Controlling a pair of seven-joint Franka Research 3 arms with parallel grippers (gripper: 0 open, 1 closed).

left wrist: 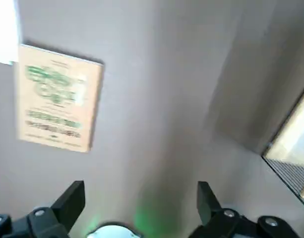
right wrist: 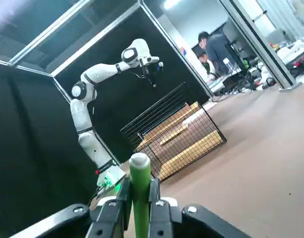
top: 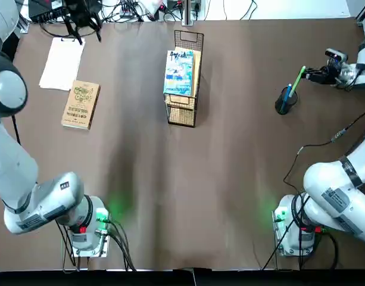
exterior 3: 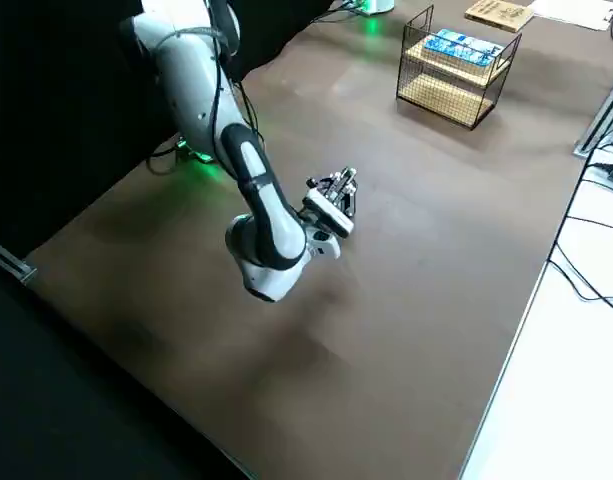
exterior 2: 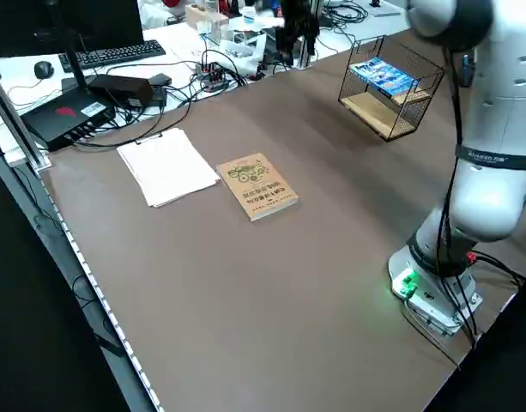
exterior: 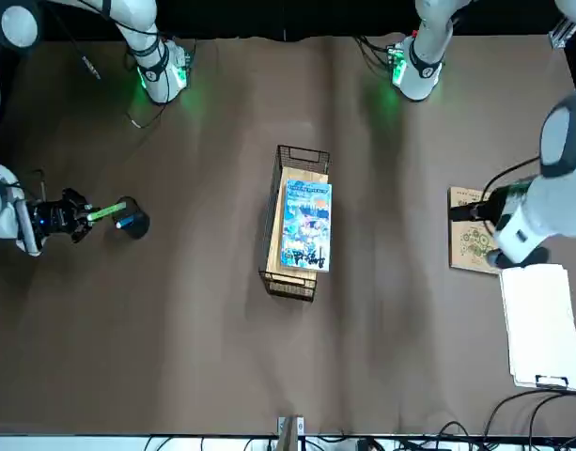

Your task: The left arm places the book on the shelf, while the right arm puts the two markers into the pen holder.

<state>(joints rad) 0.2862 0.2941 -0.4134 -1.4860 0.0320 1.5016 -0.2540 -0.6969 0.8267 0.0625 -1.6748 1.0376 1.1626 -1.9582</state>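
Top view: right gripper level, gripping green marker

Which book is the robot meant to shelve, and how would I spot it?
Find the wire shelf mid-table. The book lies flat on its wooden top. Its cover is light blue, unlike the tan book lying on the table beside the white paper.

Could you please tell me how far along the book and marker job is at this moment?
Done: the light blue paperback book lies on the dark wire-mesh shelf, and the blue marker stands in the black mesh pen holder. In hand: the right gripper holds the light green marker over the holder. Left: releasing it. The left gripper is open, empty.
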